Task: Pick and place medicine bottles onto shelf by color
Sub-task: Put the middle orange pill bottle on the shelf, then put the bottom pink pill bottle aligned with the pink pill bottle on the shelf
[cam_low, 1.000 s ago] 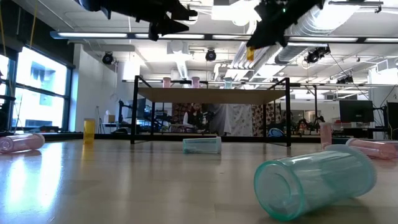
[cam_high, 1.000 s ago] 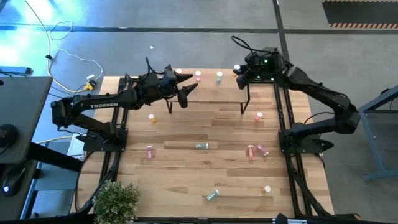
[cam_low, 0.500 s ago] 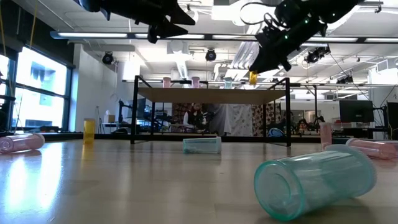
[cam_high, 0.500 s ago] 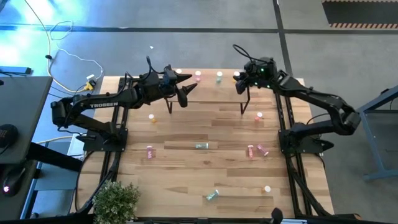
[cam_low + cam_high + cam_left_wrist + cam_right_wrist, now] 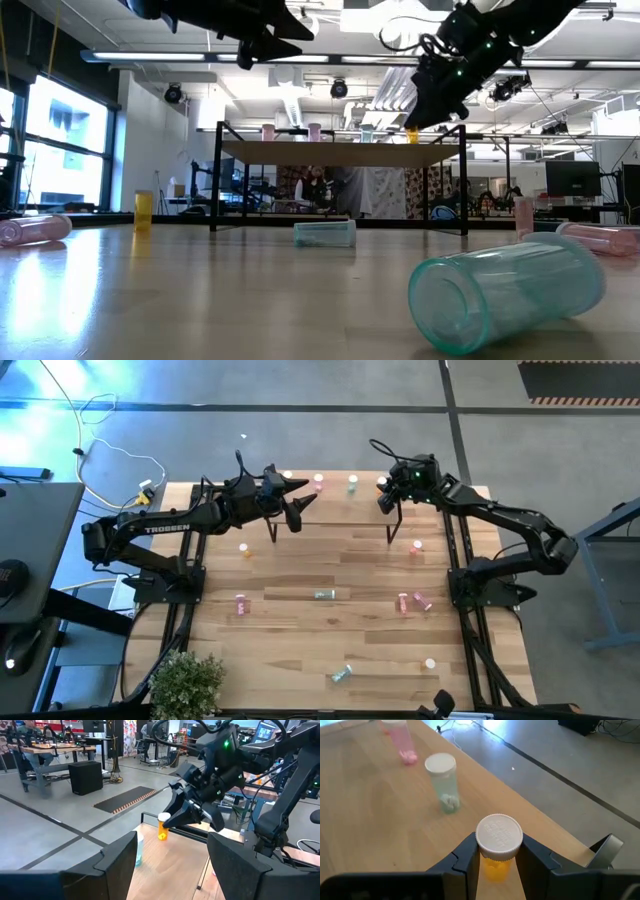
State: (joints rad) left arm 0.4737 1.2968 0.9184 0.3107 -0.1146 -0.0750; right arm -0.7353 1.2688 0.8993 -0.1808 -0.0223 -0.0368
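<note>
We see the shelf (image 5: pixel 340 495) along the upper middle of the overhead frame, its right end taken up by the right gripper (image 5: pixel 384 493), jaws closed on an orange bottle (image 5: pixel 496 854), with a teal bottle (image 5: pixel 443 781) and a pink bottle (image 5: pixel 400 739) standing upright just beyond it. The left gripper (image 5: pixel 298 499) hangs over the shelf's left part, jaws apart, with the teal and pink bottles between the two arms. On the surface (image 5: pixel 300 630) below, scattered bottles lie mostly well apart, with open lanes between them.

Two dark, angular arms, the left arm (image 5: pixel 165 528) lettered TROSSEN in white, the right arm (image 5: pixel 500 517) trailing a looped black cable.
</note>
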